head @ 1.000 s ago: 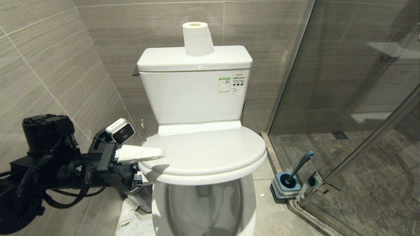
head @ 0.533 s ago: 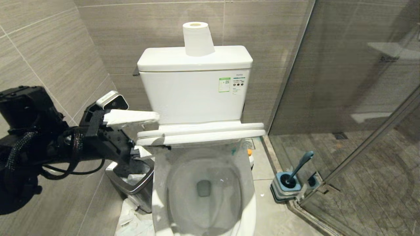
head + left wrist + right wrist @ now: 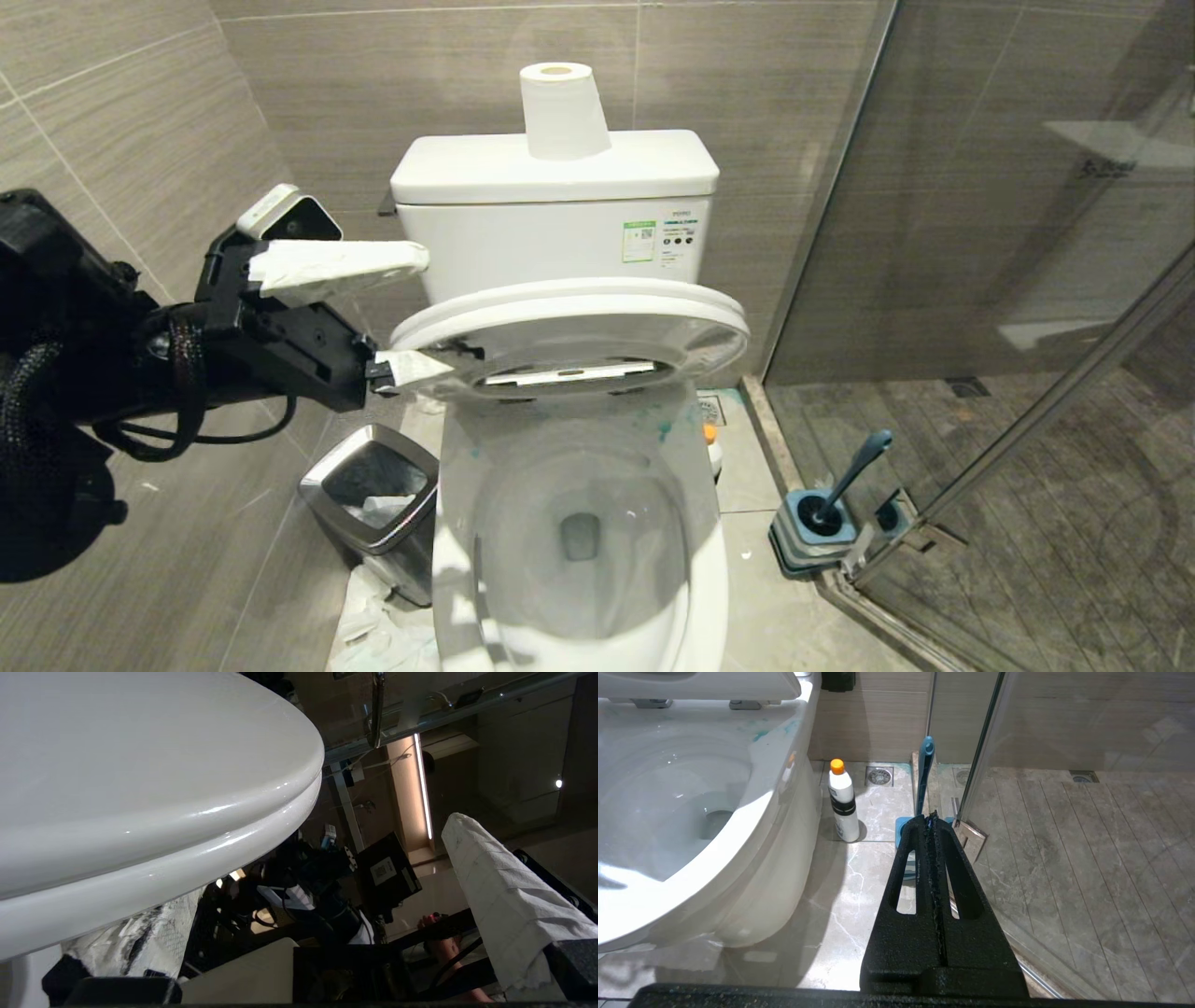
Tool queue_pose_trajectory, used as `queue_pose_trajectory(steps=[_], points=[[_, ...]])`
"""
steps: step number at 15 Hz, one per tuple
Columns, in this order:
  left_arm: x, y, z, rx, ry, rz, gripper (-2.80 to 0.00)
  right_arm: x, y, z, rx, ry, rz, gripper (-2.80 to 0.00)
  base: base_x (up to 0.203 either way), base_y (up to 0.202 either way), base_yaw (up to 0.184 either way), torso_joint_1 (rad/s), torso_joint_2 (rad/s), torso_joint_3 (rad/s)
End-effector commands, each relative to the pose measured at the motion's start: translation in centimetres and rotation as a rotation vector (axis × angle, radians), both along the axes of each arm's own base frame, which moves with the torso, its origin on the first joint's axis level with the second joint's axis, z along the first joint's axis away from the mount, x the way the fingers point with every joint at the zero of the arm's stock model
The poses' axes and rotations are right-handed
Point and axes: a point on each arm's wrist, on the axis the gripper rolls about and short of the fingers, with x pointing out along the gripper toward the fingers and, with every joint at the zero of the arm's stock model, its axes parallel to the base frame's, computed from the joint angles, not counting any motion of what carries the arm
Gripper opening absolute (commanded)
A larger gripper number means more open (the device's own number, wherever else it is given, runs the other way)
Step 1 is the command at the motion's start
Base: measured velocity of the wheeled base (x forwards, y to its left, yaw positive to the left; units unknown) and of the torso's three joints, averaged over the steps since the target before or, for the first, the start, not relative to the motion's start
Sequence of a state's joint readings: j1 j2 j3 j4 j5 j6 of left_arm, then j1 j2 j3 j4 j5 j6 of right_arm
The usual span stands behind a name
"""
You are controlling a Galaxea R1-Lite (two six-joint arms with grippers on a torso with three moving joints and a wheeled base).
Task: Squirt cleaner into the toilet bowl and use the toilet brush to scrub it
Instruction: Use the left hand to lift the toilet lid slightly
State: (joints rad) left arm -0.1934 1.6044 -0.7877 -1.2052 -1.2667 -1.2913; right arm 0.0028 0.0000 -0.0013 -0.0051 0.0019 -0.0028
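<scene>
1. Progress is standing at the very first step: the left pincer is lifting the lid and seat of the toilet bowl. Its lower finger is sitting under the lid's left edge and its upper finger is standing clear above, so the jaws are wide apart and gripping nothing.
2. Squirting and scrubbing are not yet done, as I am judging. Small turquoise spots are showing on the back of the rim.
3. The cleaner bottle, white with an orange cap, is standing on the floor just beside the bowl, on its right.
4. The toilet brush is resting in its holder by the glass shower door, untouched.
5. The right pincer is hanging low beside the bowl, fully closed and empty.
6. The bowl is looking white and glossy, with clear water at its bottom.
</scene>
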Motion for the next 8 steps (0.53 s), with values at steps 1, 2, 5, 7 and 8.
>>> queue_pose_trajectory(steps=[1, 2, 5, 7, 8], points=[[1.3, -0.3, 0.0, -0.017, -0.033, 0.023, 0.00, 0.0, 0.0, 0.0, 0.000, 0.000, 0.001, -2.80, 0.000, 0.000, 0.000, 0.000, 0.00, 0.000], [1.9, -0.4, 0.2, -0.029, -0.055, 0.041, 0.00, 0.0, 0.0, 0.0, 0.000, 0.000, 0.001, -2.80, 0.000, 0.000, 0.000, 0.000, 0.00, 0.000], [4.1, -0.7, 0.5, -0.051, -0.112, 0.084, 0.00, 0.0, 0.0, 0.0, 0.000, 0.000, 0.001, -2.80, 0.000, 0.000, 0.000, 0.000, 0.00, 0.000], [5.7, -0.9, 0.8, -0.064, -0.164, 0.104, 0.00, 0.0, 0.0, 0.0, 0.000, 0.000, 0.001, -2.80, 0.000, 0.000, 0.000, 0.000, 0.00, 0.000], [6.4, -1.0, 0.9, -0.070, -0.179, 0.112, 0.00, 0.0, 0.0, 0.0, 0.000, 0.000, 0.001, -2.80, 0.000, 0.000, 0.000, 0.000, 0.00, 0.000]])
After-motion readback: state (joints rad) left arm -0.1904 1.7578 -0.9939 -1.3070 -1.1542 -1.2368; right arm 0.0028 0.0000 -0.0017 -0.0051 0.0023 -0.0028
